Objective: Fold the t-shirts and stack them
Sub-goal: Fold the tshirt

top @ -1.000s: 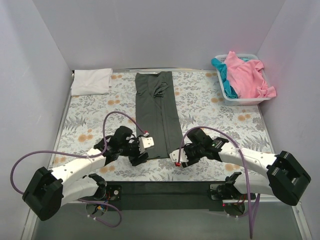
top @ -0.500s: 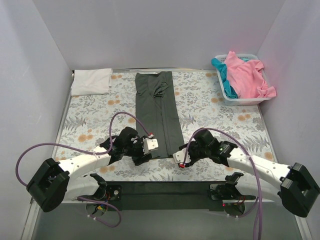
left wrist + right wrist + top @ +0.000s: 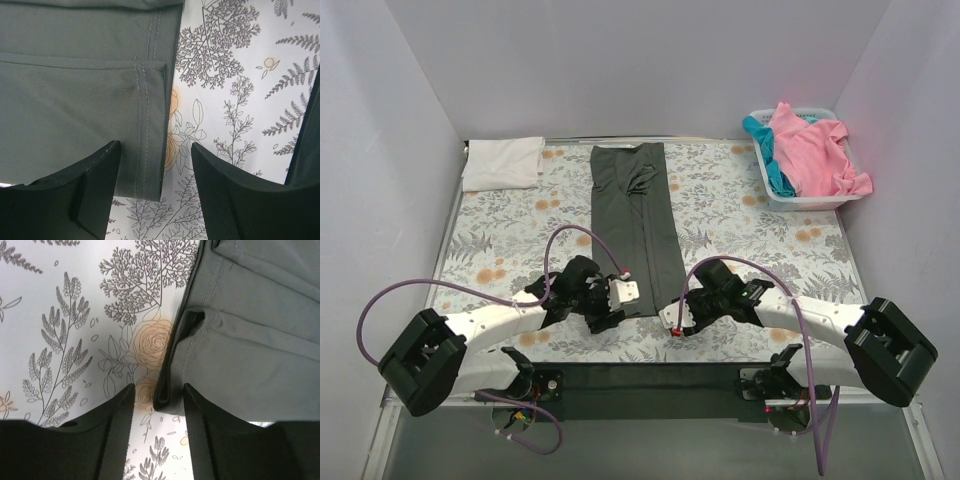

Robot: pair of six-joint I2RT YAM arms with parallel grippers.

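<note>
The dark charcoal grey t-shirt (image 3: 635, 225) lies folded into a long strip down the middle of the tabletop (image 3: 750, 240), with its near hem at both pincers. The left pincer (image 3: 155, 150) and right pincer (image 3: 157, 390) are spread, each astride a hem corner. All layers should be caught before the hem is carried evenly to the far end. Stitching and stacked edges are shown only by the wrist views. The folded white t-shirt (image 3: 503, 162) and the pink t-shirt (image 3: 815, 150) in the basket (image 3: 805, 203) are shown only from above.

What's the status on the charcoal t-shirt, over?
Left gripper open, straddling near-left hem corner of charcoal t-shirt. Right gripper open, straddling near-right corner. Nothing blocking either.
</note>
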